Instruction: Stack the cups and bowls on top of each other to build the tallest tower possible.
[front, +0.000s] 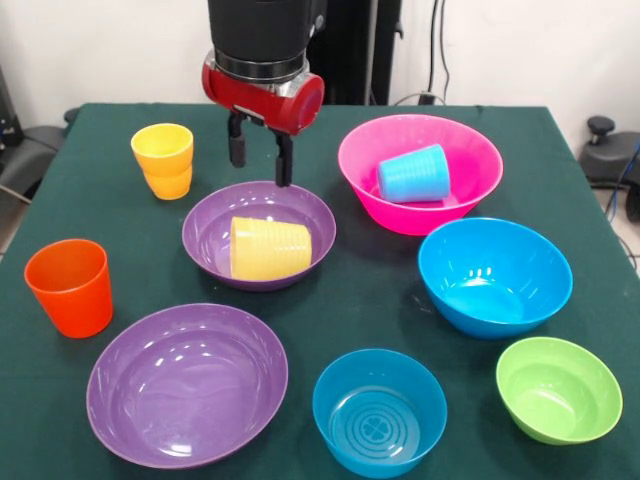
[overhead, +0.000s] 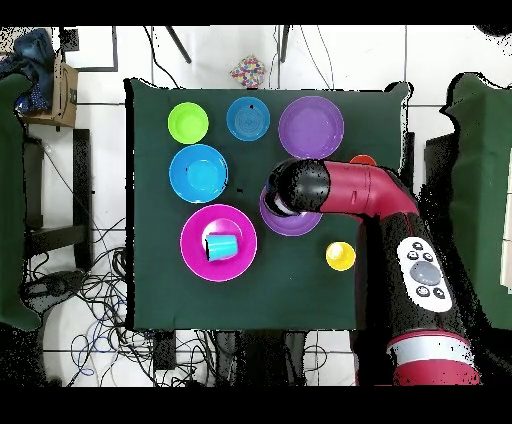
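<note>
Fingers (front: 238, 150) of the gripper (front: 261, 160) are standing apart with nothing between them, hanging well above the purple bowl (front: 300, 212) — inside that bowl the pale yellow ribbed cup (front: 270, 247) is lying on its side. From overhead, the red and black arm (overhead: 365, 190) is covering most of this bowl, leaving only a purple crescent showing.

One amber-yellow cup is sitting upright, near the far left of the green table (front: 370, 290) in the front view. An orange cup (front: 71, 286) is standing upright at the left edge, well apart from the gripper. A second purple bowl (front: 188, 384) is resting at the near left, empty.

To the right, the big pink bowl (front: 465, 170) is holding a light blue cup (front: 413, 174) tipped on its side. Just in front of it the big blue bowl (front: 495, 275) is sitting upright and empty, its rim close to the pink one. Along the near edge, a small blue bowl (front: 380, 410) and a small green bowl (front: 558, 388) are standing side by side — apart, not touching.
</note>
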